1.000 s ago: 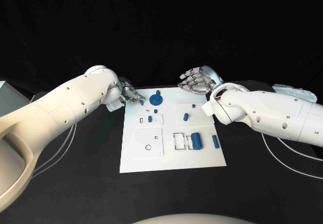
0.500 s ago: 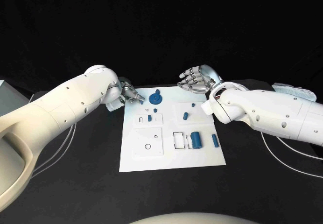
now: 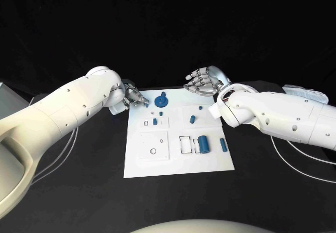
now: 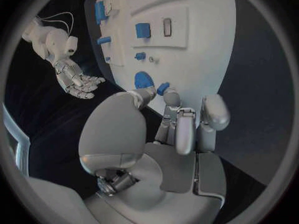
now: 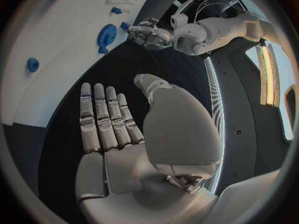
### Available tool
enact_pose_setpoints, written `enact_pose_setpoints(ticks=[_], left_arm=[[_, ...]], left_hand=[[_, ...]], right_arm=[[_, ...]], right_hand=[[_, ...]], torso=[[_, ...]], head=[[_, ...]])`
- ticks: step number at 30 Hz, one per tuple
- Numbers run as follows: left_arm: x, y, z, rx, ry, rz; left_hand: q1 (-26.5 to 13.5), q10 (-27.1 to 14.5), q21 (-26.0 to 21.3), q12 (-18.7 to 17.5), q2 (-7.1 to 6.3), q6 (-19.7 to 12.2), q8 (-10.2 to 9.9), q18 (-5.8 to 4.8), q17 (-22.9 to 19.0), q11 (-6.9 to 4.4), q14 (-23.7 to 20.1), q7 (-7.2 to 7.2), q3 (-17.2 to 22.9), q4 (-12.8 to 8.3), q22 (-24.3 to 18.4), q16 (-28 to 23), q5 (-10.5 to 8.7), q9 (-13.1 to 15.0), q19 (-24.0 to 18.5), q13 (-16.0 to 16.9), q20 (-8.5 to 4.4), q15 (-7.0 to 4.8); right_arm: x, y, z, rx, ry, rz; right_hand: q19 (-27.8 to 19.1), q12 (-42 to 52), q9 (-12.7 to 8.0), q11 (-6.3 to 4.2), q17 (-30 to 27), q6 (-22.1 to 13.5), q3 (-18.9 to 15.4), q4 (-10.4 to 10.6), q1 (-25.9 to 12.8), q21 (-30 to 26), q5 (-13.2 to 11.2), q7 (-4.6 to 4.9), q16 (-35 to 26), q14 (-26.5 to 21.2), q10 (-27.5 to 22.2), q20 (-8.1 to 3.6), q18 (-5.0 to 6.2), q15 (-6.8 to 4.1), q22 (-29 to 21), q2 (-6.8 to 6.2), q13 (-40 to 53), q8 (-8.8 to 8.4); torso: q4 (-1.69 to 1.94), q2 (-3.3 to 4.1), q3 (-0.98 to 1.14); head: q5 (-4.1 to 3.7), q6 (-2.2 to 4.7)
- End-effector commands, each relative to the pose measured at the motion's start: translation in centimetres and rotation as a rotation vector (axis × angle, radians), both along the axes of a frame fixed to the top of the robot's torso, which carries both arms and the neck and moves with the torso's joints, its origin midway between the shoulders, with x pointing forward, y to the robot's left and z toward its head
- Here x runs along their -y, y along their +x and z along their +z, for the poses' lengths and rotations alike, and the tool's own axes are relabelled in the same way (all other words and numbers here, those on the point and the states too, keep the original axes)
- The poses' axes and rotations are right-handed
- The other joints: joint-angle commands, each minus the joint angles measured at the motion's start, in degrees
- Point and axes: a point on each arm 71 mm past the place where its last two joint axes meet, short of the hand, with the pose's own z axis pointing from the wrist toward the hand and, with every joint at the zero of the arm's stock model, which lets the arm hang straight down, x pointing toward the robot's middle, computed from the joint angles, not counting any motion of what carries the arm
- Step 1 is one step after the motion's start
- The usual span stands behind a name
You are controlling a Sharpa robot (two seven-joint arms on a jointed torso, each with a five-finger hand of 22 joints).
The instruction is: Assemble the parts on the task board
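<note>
The white task board [image 3: 178,162] lies in the middle of the black table. My left hand [image 3: 131,98] hovers at its far left corner and pinches a small blue part [image 4: 163,88] between thumb and a fingertip. Right beside it a round blue part [image 3: 162,101] sits on the board. My right hand [image 3: 203,81] floats past the far right corner with its fingers [image 5: 106,117] stretched out side by side, holding nothing. A blue cylinder [image 3: 204,143], a blue bar [image 3: 223,145] and several small blue pieces [image 3: 193,120] rest on the board.
A pale box [image 3: 4,93] stands at the table's left edge. Thin white cables [image 3: 297,162] trail over the table on the right, and others run under my left arm. A white object [image 3: 305,92] lies at the far right.
My right hand has not moved. My left hand has stayed at the board's corner with the small part.
</note>
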Motion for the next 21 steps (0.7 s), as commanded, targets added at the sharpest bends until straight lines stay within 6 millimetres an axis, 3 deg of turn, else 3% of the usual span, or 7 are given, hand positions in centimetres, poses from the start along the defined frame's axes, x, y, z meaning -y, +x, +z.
enact_pose_setpoints(ticks=[1,11,21], left_arm=[[0.23,-0.07,-0.04,-0.010,-0.014,-0.012],[0.22,-0.07,-0.07,-0.017,-0.026,-0.011],[0.28,-0.09,-0.15,-0.028,-0.033,-0.016]], left_hand=[[0.5,0.5,0.3,0.3,0.05,0.0,0.3,0.22,9.5,-0.07,4.1,-0.43,0.4,0.0,0.0,0.3,-0.01,0.1,0.3,0.1,0.11,-0.37],[0.9,0.5,0.3,0.3,0.14,-0.2,0.6,0.22,9.5,-0.13,4.1,-0.48,0.9,-0.5,0.0,0.4,0.02,0.3,0.3,0.1,0.05,-0.42],[2.6,0.3,0.4,0.4,1.42,-0.9,1.5,0.20,9.5,-0.27,4.1,-0.60,5.3,-3.5,0.1,0.4,0.23,0.8,0.2,0.0,-0.09,-0.56]], right_arm=[[-0.15,-0.01,0.15,0.012,-0.004,0.013],[-0.17,-0.01,0.18,0.011,-0.003,0.014],[-0.18,-0.01,0.20,0.008,-0.004,0.017]], right_hand=[[-0.4,0.2,-0.1,-0.11,-0.1,-0.4,-0.5,0.0,0.1,-0.2,0.3,3.63,-0.3,-0.4,-0.5,0.06,0.74,0.02,-0.1,0.39,0.0,0.04],[-0.6,0.3,-0.1,-0.06,-0.3,-0.4,-0.6,-0.1,0.2,-0.2,0.4,3.67,-0.5,-0.5,-0.6,0.14,0.76,0.08,-0.4,0.52,-0.4,0.14],[-0.6,0.4,-0.1,-0.06,-0.3,-0.4,-0.7,-0.1,0.2,-0.1,0.4,3.68,-0.5,-0.4,-0.6,0.15,0.77,0.08,-0.5,0.55,-0.4,0.17]], torso=[[-0.02,-0.03,0.04],[0.12,-0.09,-0.04],[0.06,-0.08,-0.06]], head=[[-0.10,-0.17],[-0.21,-0.29],[-0.12,-0.28]])
